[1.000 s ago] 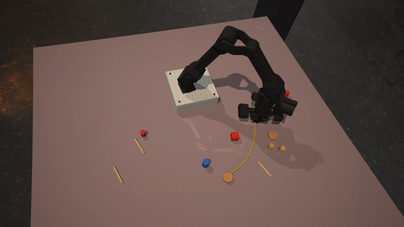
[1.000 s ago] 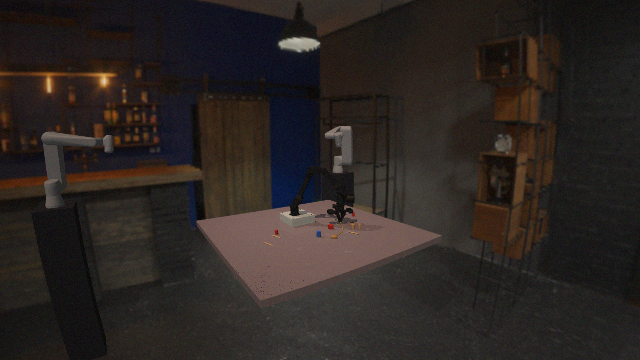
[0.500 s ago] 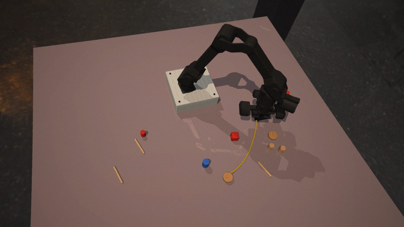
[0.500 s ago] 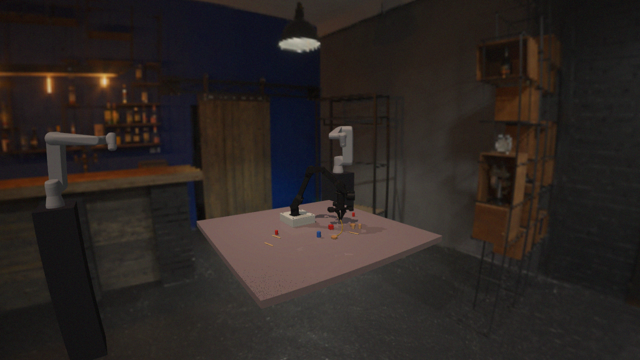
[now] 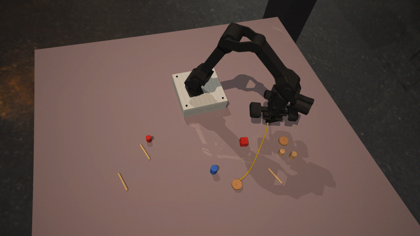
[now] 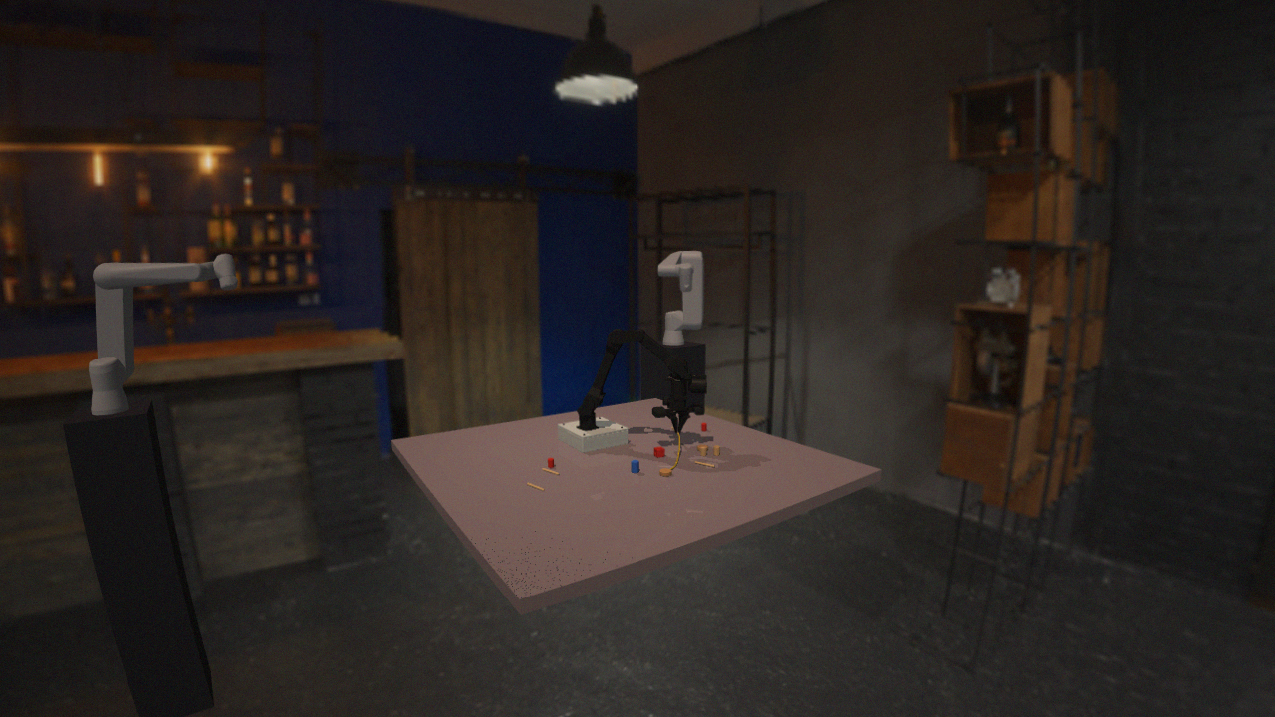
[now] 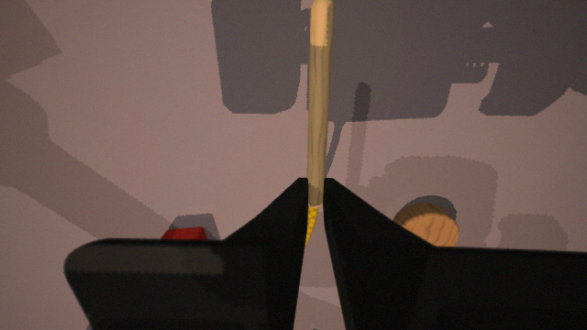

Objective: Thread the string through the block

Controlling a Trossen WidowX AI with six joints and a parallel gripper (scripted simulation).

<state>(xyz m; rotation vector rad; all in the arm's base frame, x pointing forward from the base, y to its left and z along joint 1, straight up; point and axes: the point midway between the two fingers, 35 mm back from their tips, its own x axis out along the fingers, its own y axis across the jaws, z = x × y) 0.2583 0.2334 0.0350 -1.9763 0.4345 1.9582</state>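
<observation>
My gripper (image 5: 268, 120) (image 6: 678, 431) (image 7: 315, 187) is shut on the stick at the string's end. The pale wooden stick (image 7: 319, 110) points forward from the fingertips, level or nearly so; its shadow lies apart from it, so it is off the table. The yellow string (image 5: 258, 152) (image 7: 312, 220) leaves the rear end of the stick and runs down to the round wooden button (image 5: 237, 184) (image 6: 665, 472). A small red block (image 5: 243, 142) (image 6: 659, 452) (image 7: 185, 234) sits left of the string; a mark on its left face looks like a hole, but this is too small to be sure.
A wooden disc (image 5: 283, 140) (image 7: 433, 226) and two wooden cylinders (image 5: 281, 152) (image 5: 293, 154) stand right of the string. Loose sticks (image 5: 275, 176) (image 5: 145, 151) (image 5: 122, 182) lie apart. A blue cylinder (image 5: 213, 169) and red cylinders (image 5: 148, 138) (image 6: 703, 426) stand on the table.
</observation>
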